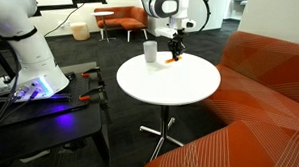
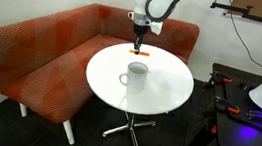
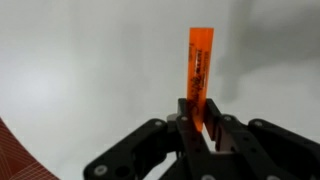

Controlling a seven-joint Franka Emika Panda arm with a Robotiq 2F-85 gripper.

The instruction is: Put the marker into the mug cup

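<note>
The orange marker (image 3: 200,65) is held in my gripper above the white round table (image 1: 174,89), near its edge by the sofa. It also shows in both exterior views (image 1: 171,60) (image 2: 143,52). My gripper (image 3: 200,125) is a little above the table top with its fingers closed narrowly around the marker's near end. The gripper also shows in both exterior views (image 1: 175,51) (image 2: 137,43). The white mug cup (image 1: 150,52) stands upright on the table a short way from the gripper, and shows nearer the table's middle in an exterior view (image 2: 135,76). The wrist view does not show the cup.
An orange-red corner sofa (image 2: 42,57) wraps round the table's far side and also shows in an exterior view (image 1: 264,98). A black stand (image 1: 48,115) holds the robot base. A beige bucket (image 1: 80,31) and an orange chair (image 1: 122,21) stand far behind.
</note>
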